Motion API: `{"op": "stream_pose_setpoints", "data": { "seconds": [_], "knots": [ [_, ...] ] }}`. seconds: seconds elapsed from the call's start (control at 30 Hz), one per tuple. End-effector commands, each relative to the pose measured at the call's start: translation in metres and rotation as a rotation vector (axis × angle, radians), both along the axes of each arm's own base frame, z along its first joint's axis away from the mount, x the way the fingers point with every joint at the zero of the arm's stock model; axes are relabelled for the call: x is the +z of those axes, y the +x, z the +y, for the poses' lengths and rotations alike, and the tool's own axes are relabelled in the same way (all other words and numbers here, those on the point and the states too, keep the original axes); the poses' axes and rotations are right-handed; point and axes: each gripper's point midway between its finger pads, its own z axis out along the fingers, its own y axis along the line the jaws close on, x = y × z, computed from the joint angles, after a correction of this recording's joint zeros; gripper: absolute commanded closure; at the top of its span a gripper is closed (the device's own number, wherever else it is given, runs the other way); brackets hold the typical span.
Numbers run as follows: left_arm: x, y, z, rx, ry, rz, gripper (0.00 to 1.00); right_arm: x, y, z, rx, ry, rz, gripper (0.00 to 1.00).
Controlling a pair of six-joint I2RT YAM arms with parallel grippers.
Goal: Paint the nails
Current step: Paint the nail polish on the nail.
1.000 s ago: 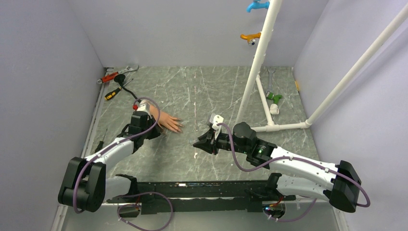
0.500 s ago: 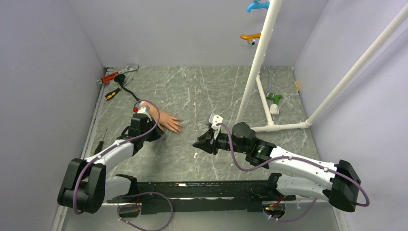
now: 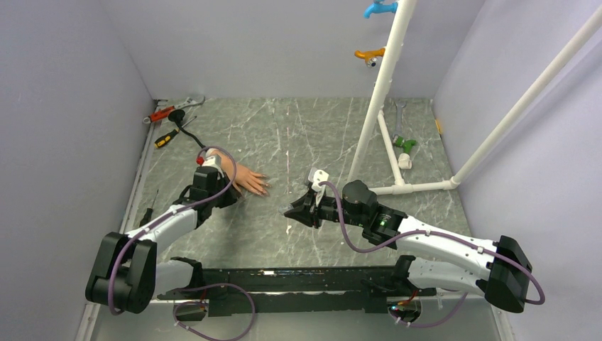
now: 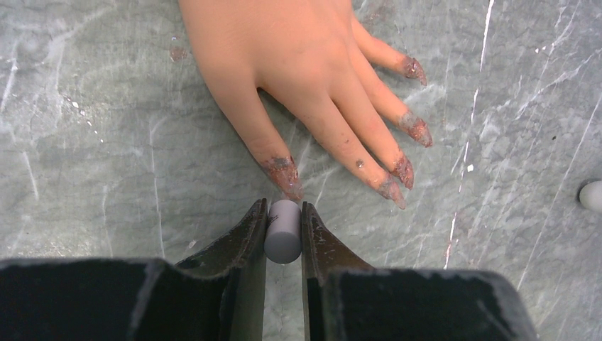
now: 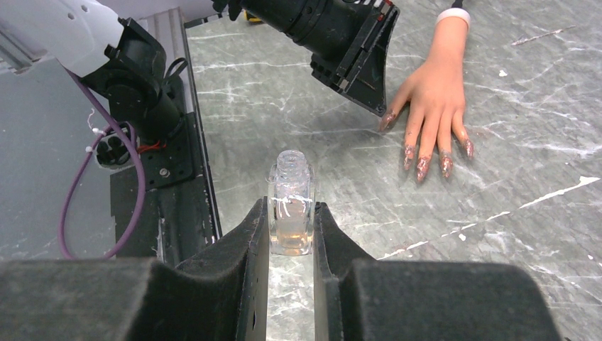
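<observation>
Black fingers [image 4: 245, 238] of the left gripper [image 4: 284, 207] are clamped on a small white cylinder [image 4: 282, 234]. At 12 o'clock of the cylinder, just beside its end, lies the thumb nail [image 4: 285, 174]; we cannot tell whether they touch. The nails [image 4: 403, 170] of the mannequin hand [image 4: 284, 50] show smeared reddish-pink with grey patches. The hand lies palm down on the grey-green marble table [image 3: 284, 128], at 9 o'clock of its middle, fingertips toward 4 o'clock in the top view. The right gripper [image 5: 290, 204] is closed on a small clear bottle [image 5: 290, 170], upright, uncapped, at 3 o'clock of the hand and apart from it. A yellow-handled screwdriver [image 3: 165, 140] lies at 11 o'clock.
</observation>
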Motion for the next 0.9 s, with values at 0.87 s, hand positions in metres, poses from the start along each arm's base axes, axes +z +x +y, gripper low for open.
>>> {"op": "stream_pose_setpoints", "data": {
  "seconds": [0.87],
  "knots": [
    [0.017, 0.028, 0.013, 0.030, 0.037, -0.046, 1.00, 0.018, 0.000, 0.005, 0.011, 0.063, -0.043, 1.00]
  ]
}}
